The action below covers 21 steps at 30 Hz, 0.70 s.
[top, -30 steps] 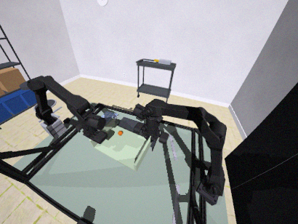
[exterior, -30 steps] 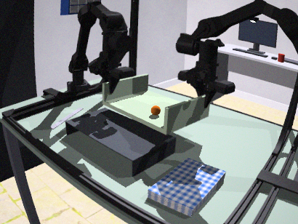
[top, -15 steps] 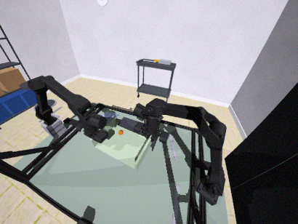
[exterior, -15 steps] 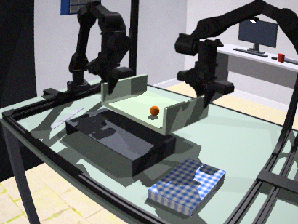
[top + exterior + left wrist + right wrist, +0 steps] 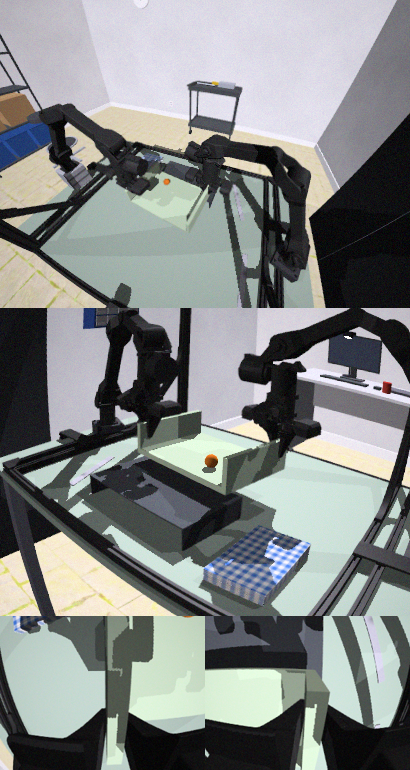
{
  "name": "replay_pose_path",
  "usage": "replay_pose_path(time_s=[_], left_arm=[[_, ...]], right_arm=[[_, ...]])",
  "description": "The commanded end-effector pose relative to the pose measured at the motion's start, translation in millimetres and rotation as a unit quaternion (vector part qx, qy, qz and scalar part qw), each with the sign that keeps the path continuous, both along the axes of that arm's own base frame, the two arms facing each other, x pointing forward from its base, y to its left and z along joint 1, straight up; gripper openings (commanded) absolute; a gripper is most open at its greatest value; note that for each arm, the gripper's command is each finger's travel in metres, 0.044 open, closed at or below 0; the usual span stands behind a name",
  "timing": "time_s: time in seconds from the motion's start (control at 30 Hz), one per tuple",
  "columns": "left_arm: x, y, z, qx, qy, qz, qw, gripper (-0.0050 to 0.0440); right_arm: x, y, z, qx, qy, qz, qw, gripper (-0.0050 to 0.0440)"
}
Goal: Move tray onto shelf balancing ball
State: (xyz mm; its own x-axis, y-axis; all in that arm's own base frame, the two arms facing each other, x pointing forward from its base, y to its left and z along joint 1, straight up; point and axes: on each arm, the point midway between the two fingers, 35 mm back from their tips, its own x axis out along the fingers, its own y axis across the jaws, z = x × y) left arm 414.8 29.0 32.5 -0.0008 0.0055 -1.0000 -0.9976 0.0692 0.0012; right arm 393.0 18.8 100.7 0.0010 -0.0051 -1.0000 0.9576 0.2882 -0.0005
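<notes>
The pale green tray (image 5: pixel 165 207) (image 5: pixel 182 449) (image 5: pixel 165 667) (image 5: pixel 243 698) is held up and looks about level, just behind the dark shelf (image 5: pixel 150 519) (image 5: pixel 284 658) in the exterior view. How far it overlaps the shelf's rear edge is unclear. The orange ball (image 5: pixel 166 182) (image 5: pixel 211 460) (image 5: pixel 188 616) is on the tray floor, toward the shelf side and the left gripper's wall. My left gripper (image 5: pixel 146 185) (image 5: pixel 279 442) (image 5: pixel 111 712) is shut on one side wall. My right gripper (image 5: pixel 207 189) (image 5: pixel 148 427) (image 5: pixel 310 703) is shut on the opposite wall.
A blue-checkered box (image 5: pixel 257 563) (image 5: pixel 25 623) lies on the table (image 5: pixel 125 255) (image 5: pixel 330 498) beside the shelf, on the left arm's side. A thin pale strip (image 5: pixel 92 471) (image 5: pixel 377 654) lies on the right arm's side. Black frame rails run along the table edges.
</notes>
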Motion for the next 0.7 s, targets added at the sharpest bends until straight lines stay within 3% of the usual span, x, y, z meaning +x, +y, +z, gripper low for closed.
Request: replay_pose_path(time_s=[0.0,0.67], left_arm=[[0.7,2.9,0.5,0.008,-0.001,0.001,1.000,0.0020],[1.3,9.7,1.5,0.001,-0.001,0.001,1.000,0.0020]], right_arm=[[0.6,-3.1,3.2,-0.007,-0.002,0.001,1.000,0.0020],[2.5,-9.7,2.2,-0.001,-0.001,0.001,1.000,0.0020]])
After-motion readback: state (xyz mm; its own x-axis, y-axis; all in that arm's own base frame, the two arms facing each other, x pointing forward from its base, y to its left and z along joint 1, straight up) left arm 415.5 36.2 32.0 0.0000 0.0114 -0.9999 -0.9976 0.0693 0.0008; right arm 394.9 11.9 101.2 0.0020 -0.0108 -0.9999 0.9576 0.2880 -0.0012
